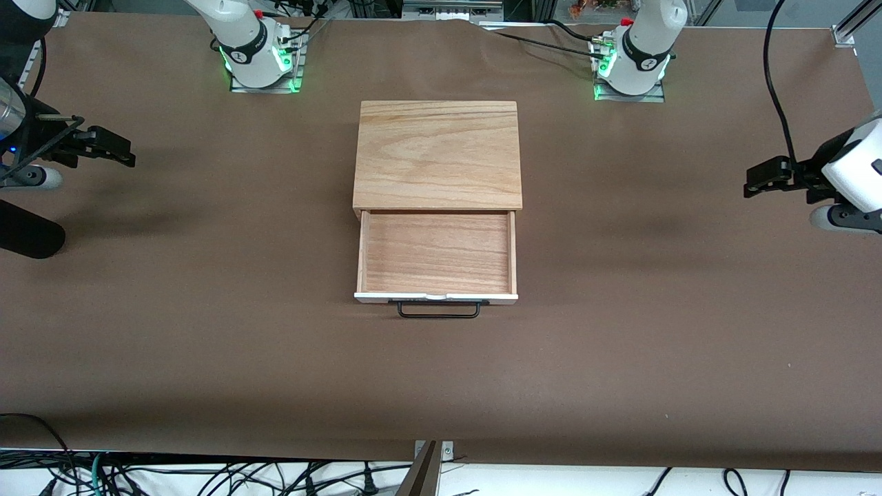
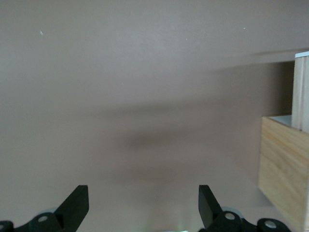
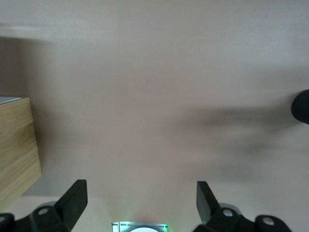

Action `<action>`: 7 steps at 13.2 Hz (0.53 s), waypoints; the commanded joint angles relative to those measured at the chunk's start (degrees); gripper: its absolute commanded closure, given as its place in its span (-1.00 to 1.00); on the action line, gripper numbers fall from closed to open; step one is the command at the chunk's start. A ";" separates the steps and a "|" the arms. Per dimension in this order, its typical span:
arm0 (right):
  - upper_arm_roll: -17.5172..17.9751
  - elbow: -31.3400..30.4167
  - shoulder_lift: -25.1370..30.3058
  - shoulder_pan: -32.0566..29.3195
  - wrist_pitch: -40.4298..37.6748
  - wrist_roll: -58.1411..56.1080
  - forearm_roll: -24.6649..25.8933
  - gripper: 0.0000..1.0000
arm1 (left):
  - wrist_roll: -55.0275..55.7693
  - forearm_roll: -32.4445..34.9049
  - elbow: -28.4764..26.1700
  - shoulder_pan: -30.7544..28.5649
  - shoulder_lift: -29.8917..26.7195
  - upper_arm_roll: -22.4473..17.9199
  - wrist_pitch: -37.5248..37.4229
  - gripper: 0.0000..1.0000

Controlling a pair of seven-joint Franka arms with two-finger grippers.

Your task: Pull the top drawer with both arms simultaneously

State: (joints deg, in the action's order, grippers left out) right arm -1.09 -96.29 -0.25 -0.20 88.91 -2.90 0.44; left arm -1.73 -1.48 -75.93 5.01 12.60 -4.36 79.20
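Standing pulled-out, top drawer [image 1: 437, 252]; left gripper [image 2: 143, 205], right gripper [image 3: 142, 203] spread, arms cropped.

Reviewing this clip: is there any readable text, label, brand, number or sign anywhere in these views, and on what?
None can be read.
Right arm's base: a small mark on the black band, too small to read.
Left arm's base: the same kind of mark, too small to read.
Top drawer, cabinet top, table: no writing.
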 commanded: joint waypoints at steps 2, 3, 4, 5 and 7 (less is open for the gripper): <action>0.30 0.66 0.16 -0.59 0.38 -0.53 -1.06 -1.00 | 3.22 -1.33 -2.30 0.53 -1.62 0.23 -0.01 -1.00; 0.30 0.75 -0.02 -0.50 0.38 -0.53 -0.88 -1.00 | 2.87 -1.33 -2.30 0.70 -1.53 0.23 -0.10 -1.00; 0.39 0.67 -0.10 -0.42 0.47 -0.53 -1.06 -1.00 | 2.78 -1.33 -2.30 0.70 -1.53 0.23 -0.10 -1.00; 0.39 0.75 -0.28 -0.41 0.47 -0.53 -0.97 -1.00 | 2.61 -1.33 -2.21 0.70 -1.35 0.23 -0.19 -1.00; 0.39 1.10 -0.37 -0.41 0.47 -0.53 -0.80 -1.00 | 2.61 -1.33 -2.03 0.70 -1.35 0.23 -0.10 -1.00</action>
State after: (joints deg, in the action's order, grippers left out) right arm -1.03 -96.23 -0.31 -0.18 89.48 -2.96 0.27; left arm 0.35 -1.92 -76.83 5.43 12.46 -4.00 79.18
